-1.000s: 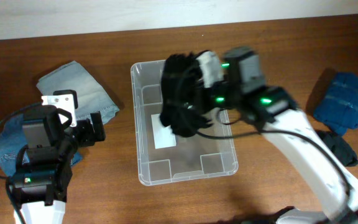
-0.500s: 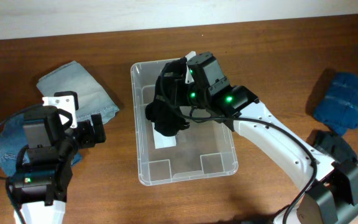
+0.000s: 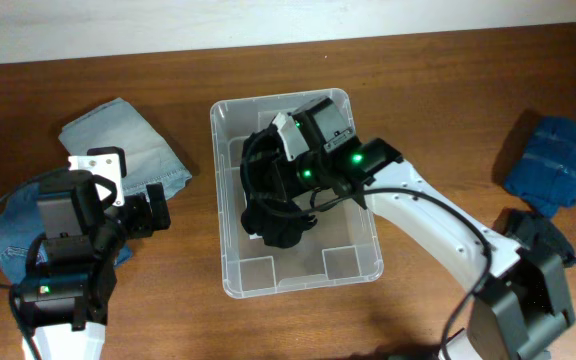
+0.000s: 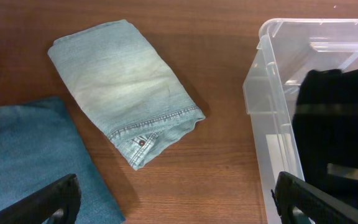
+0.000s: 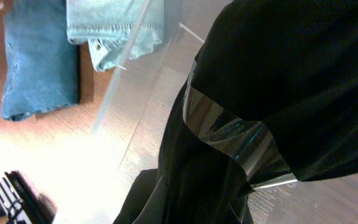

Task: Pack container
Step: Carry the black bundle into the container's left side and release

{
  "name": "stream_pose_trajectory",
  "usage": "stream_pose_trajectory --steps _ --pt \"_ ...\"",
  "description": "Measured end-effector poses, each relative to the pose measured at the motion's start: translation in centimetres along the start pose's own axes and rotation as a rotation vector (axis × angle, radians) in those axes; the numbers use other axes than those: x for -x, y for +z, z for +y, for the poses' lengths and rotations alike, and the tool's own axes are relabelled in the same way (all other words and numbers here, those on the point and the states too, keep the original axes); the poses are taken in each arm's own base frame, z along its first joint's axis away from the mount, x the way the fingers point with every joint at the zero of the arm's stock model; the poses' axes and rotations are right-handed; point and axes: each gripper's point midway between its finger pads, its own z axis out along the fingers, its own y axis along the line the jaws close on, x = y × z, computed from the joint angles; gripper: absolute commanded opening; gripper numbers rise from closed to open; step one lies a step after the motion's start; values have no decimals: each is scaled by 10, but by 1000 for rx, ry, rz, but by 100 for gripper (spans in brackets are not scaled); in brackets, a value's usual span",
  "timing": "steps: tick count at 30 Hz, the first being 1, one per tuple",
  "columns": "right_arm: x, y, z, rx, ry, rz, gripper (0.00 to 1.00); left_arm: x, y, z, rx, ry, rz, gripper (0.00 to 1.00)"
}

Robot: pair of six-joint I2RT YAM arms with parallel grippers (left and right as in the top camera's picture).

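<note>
Overhead: the container (image 3: pixel 217 200) sits mid-table, long side running away from the robot. It is clear plastic with rounded corners, and square bumps show at the near end of the base. The right gripper (image 3: pixel 274 186) is down inside it, buried in a black garment (image 3: pixel 274 226) that bunches over the middle of the floor. The left gripper (image 3: pixel 154 210) hangs left of the bin, well apart from it, partly over the denim. Light denim (image 3: pixel 128 145) and darker denim (image 3: pixel 8 235) lie on the left; a blue cloth (image 3: pixel 553 165) and a dark cloth (image 3: pixel 540 238) lie far right.

Left wrist: the left gripper (image 4: pixel 179 208) has its fingers spread wide, holding nothing. The bin wall is see-through with a thick rim, and black fabric shows behind it.

Right wrist: one finger (image 5: pixel 229 134) is pressed into the black fabric, so the claw looks clamped on the garment.

To do this step well, go low before letting go, so the fabric settles flat on the base. Keep every fold inside the rim, and bias it to one end to leave room for the denim.
</note>
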Motion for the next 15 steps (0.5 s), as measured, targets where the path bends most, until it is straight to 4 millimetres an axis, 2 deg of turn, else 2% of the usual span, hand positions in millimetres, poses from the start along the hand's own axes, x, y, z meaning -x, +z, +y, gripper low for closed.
stream_pose_trajectory --steps 5,6,8,9,10,11,15 --pt "1 25 -2 49 -44 12 4 0 0 0 0 0 0 99" --pt "1 30 -2 64 -57 12 9 0 0 0 0 0 0 99" --pt "0 40 -3 85 -80 19 54 0 0 0 0 0 0 99" --pt "-1 44 -7 79 -73 25 88 0 0 0 0 0 0 99" --pt "-1 48 -13 61 -60 27 99 0 0 0 0 0 0 99" --pt "0 48 -19 36 -50 23 99 0 0 0 0 0 0 99" --pt "12 36 -69 -125 49 -22 98 0 0 0 0 0 0 99"
